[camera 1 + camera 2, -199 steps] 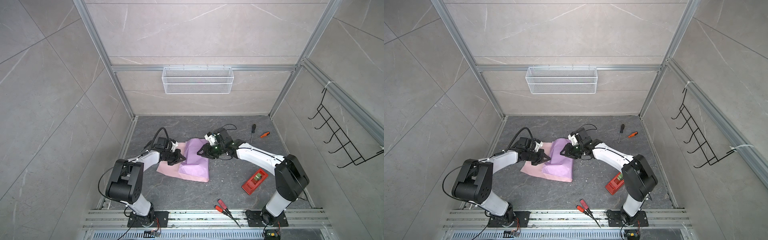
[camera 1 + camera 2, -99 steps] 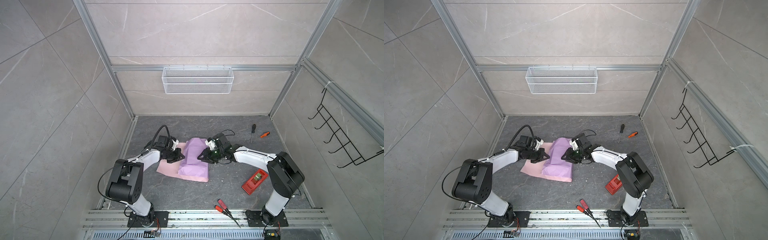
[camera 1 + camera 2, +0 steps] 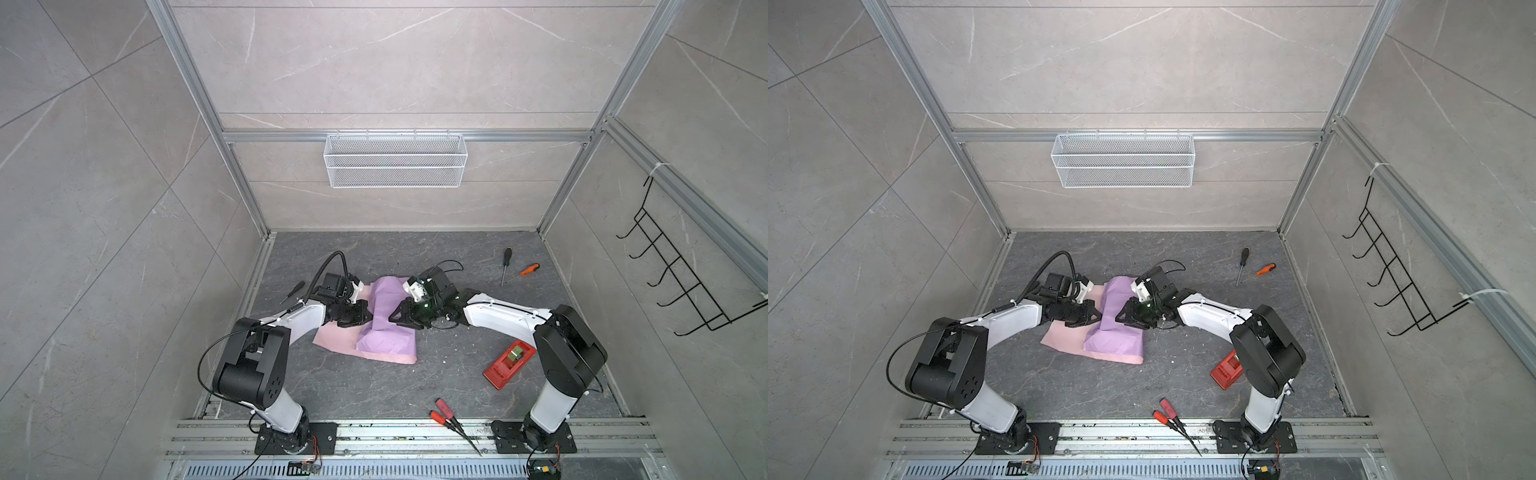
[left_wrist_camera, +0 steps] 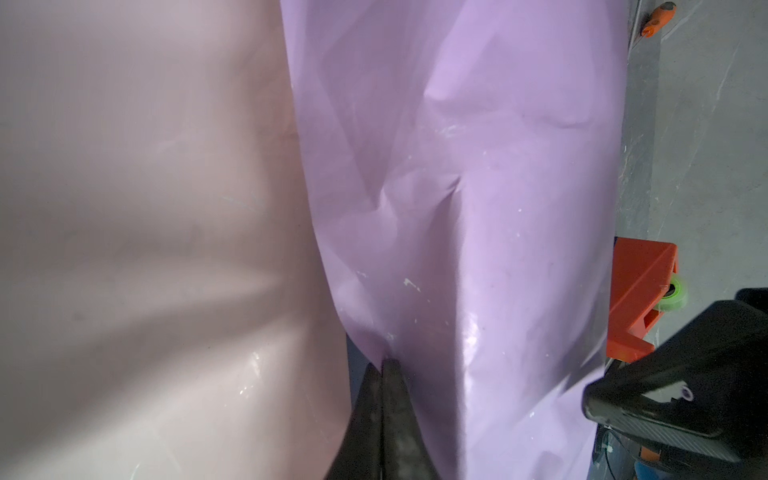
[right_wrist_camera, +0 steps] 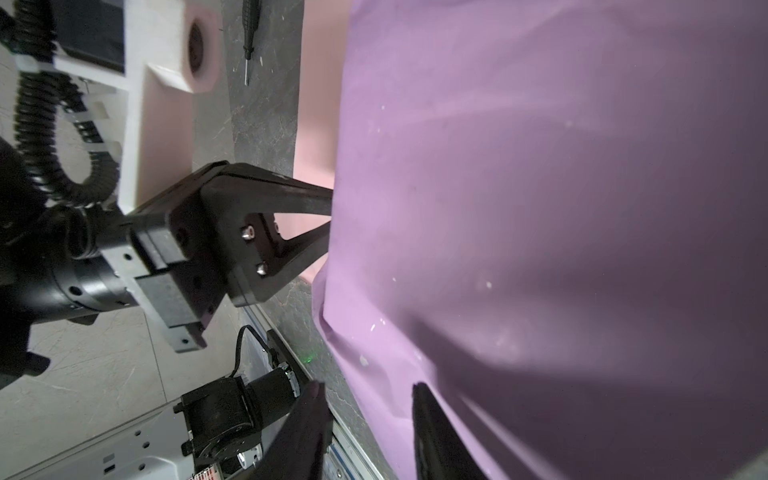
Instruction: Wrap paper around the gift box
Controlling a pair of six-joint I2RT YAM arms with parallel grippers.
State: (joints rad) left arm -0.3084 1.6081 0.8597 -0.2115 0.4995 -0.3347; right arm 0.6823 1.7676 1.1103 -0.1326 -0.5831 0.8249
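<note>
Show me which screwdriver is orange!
The short orange-handled screwdriver at the back right, nearest the right wall. The longer screwdriver beside it has a black handle, like the screwdriver by the left arm.

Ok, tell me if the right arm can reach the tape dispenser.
Probably yes: the dispenser lies in the open beside that arm; the right tool is only at the paper.

Robotics lab cell: aluminium framing [image 3: 270, 136] is enclosing tiled walls [image 3: 395, 62]; 2 robot arms [image 3: 507, 316] are standing on a rail [image 3: 395, 432].
</note>
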